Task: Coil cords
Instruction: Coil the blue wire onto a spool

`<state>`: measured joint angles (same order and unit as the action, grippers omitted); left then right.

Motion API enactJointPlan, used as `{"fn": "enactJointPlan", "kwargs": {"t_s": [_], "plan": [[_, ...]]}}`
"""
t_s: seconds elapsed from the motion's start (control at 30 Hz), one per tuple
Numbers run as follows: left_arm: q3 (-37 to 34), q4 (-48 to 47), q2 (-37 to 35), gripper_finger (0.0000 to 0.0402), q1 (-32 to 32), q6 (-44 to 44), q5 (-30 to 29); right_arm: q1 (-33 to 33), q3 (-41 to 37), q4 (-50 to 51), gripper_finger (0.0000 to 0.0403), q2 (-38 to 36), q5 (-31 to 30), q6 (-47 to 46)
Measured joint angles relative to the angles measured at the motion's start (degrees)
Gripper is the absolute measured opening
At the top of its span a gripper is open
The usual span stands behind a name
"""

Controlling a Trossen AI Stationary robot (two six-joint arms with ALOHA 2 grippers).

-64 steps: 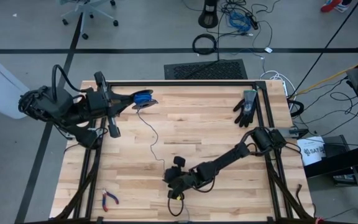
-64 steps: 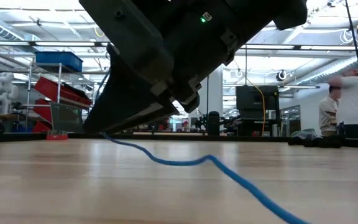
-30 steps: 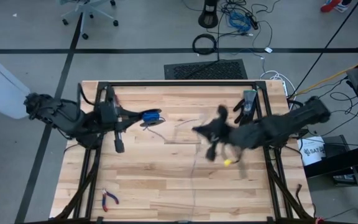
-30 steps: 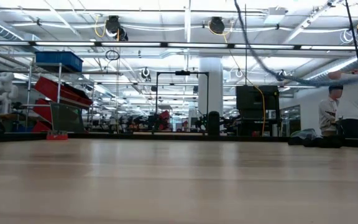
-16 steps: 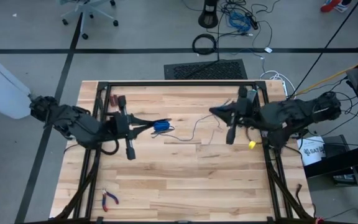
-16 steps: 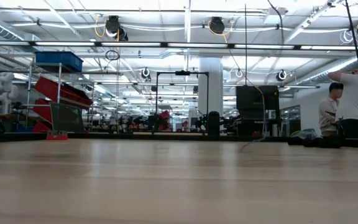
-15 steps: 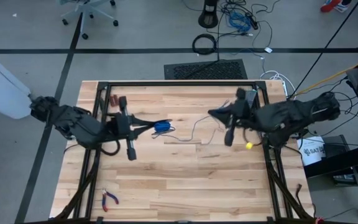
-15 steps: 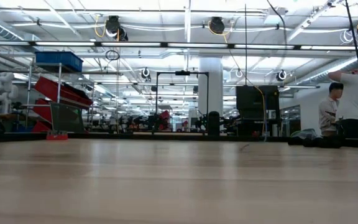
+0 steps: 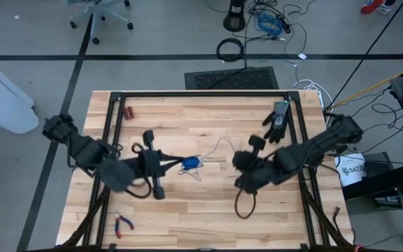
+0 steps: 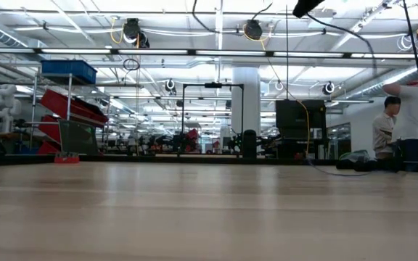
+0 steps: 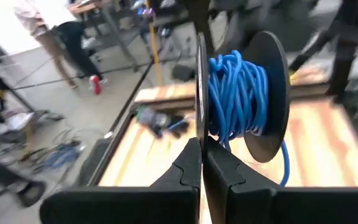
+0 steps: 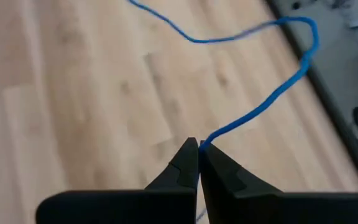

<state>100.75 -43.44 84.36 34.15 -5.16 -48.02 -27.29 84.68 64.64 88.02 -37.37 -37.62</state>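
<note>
Both arms have swung toward mid-table since half a second ago: the left gripper (image 9: 175, 164) has come forward and inward with the spool, and the right gripper (image 9: 238, 162) has dropped from beside the black work glove (image 9: 277, 121) down to table centre.

Left gripper (image 11: 201, 149): fingers pinched together on the rim of a thin black spool disc (image 11: 268, 93), with the thin blue cord (image 11: 236, 93) wound in a tight bundle on it. From above, that blue bundle (image 9: 190, 164) sits just off the fingertips, over the middle of the light wooden slatted table (image 9: 208, 210).

Right gripper (image 12: 197, 149): fingers closed on the free run of the same blue cord (image 12: 260, 106), which leaves the tips and loops away over the wood. A pale strand (image 9: 219, 145) arcs between the two grippers in the high view.

Small red-handled pliers (image 9: 124, 223) lie near the table's front-left corner, well apart from both arms. A small reddish item (image 9: 128, 112) sits by the far-left rail. In the low view, a person in a white top (image 10: 411, 116) stands in the room behind.
</note>
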Motion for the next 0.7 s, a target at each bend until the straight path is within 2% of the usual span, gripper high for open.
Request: {"fn": "enactJointPlan", "kwargs": {"t_s": [0.17,0.3,0.4,0.53,0.7], "plan": [[-1.17,-9.60,2.01,0.0006,0.48,-7.81,-2.94,-3.48,0.00,-0.48,0.0000,3.28,1.91,-1.42],[-7.09,-8.78,2.08,0.0006,0.49,-12.24,-3.38,-5.82,0.00,0.22,0.0002,4.89,2.81,-3.53],[-13.08,-5.96,2.07,0.0006,0.50,-14.14,-3.32,-7.05,-1.05,0.27,0.0012,5.15,6.14,-4.92],[-20.34,2.24,1.90,0.0006,0.48,-15.38,-3.35,-8.97,-4.67,0.04,0.0031,5.15,7.81,-8.98],[-22.32,10.08,1.80,0.0006,0.48,-9.49,-1.05,-11.80,-10.24,-6.51,0.0062,5.15,7.62,-13.55]]}}
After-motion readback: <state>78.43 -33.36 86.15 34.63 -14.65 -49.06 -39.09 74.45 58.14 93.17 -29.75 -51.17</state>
